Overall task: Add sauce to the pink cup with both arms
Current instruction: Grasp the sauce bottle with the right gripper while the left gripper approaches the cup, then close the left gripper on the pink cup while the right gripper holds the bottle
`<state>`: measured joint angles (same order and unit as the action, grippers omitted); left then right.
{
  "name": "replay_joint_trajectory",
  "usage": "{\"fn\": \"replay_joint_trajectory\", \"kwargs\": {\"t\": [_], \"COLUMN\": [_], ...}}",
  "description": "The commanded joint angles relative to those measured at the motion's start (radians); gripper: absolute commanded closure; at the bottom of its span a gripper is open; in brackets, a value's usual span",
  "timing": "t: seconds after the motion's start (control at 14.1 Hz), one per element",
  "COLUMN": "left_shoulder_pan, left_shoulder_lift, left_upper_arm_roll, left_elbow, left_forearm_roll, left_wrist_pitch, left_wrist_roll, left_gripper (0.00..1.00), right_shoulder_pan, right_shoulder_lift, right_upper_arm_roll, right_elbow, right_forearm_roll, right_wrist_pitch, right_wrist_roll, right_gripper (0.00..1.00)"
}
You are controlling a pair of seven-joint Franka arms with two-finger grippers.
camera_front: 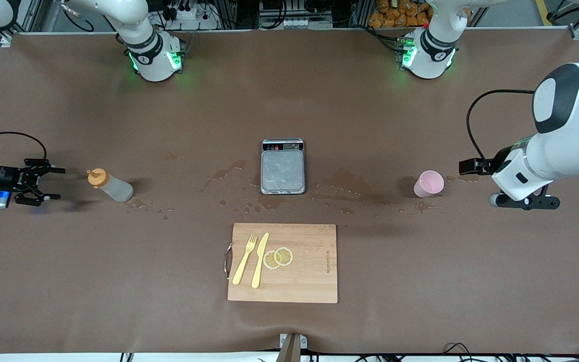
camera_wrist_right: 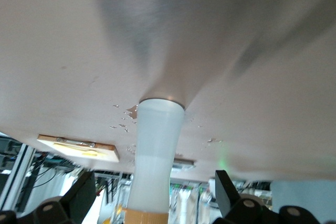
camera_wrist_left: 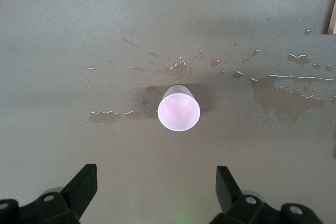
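The sauce bottle (camera_front: 113, 187), translucent grey-white with an orange cap, stands on the brown table toward the right arm's end. My right gripper (camera_front: 54, 183) is level with it, a short way off, open and holding nothing. In the right wrist view the sauce bottle (camera_wrist_right: 156, 150) stands just ahead of the right gripper (camera_wrist_right: 155, 187), in line with the gap between its fingers. The pink cup (camera_front: 429, 183) stands upright toward the left arm's end. My left gripper (camera_front: 470, 167) is beside it, apart from it. In the left wrist view the left gripper (camera_wrist_left: 156, 179) is open, with the pink cup (camera_wrist_left: 179, 109) ahead of it.
A grey scale (camera_front: 283, 168) sits mid-table between bottle and cup. Nearer the front camera lies a wooden cutting board (camera_front: 312, 274) with a yellow fork (camera_front: 245, 260), a yellow knife (camera_front: 260, 260) and lemon slices (camera_front: 278, 257). Wet patches (camera_front: 350, 183) spread around the scale and cup.
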<state>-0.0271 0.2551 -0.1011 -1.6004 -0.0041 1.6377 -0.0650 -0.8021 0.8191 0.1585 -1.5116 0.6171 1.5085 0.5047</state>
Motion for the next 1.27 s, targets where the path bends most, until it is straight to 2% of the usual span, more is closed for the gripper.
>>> {"fn": "replay_joint_trajectory", "kwargs": {"t": [0.0, 0.35, 0.49, 0.92, 1.2], "left_shoulder_pan": [0.006, 0.007, 0.007, -0.004, -0.034], "left_shoulder_lift": [-0.01, -0.01, -0.01, 0.009, 0.058], "left_upper_arm_roll": [-0.005, -0.005, -0.005, -0.006, -0.006], "left_elbow": [-0.019, -0.059, -0.09, -0.18, -0.187], "left_forearm_roll": [-0.002, -0.002, -0.002, 0.013, 0.021], "left_wrist_pitch": [0.016, 0.065, 0.1, 0.235, 0.267], "left_wrist_roll": [-0.004, -0.004, -0.004, -0.007, -0.018], "left_gripper": [0.0, 0.0, 0.0, 0.0, 0.0], "right_shoulder_pan": [0.009, 0.029, 0.026, 0.06, 0.069], "right_shoulder_lift": [0.021, 0.066, 0.094, 0.107, 0.124], "right_upper_arm_roll": [0.024, 0.027, 0.027, 0.027, 0.027], "right_elbow": [0.028, 0.03, 0.031, 0.031, 0.031], "right_forearm_roll": [0.03, 0.075, 0.134, 0.142, 0.142], "right_wrist_pitch": [-0.022, -0.022, -0.024, -0.042, -0.034], "right_wrist_roll": [0.148, 0.173, 0.167, 0.184, 0.179], "right_gripper": [0.0, 0.0, 0.0, 0.0, 0.0]}}
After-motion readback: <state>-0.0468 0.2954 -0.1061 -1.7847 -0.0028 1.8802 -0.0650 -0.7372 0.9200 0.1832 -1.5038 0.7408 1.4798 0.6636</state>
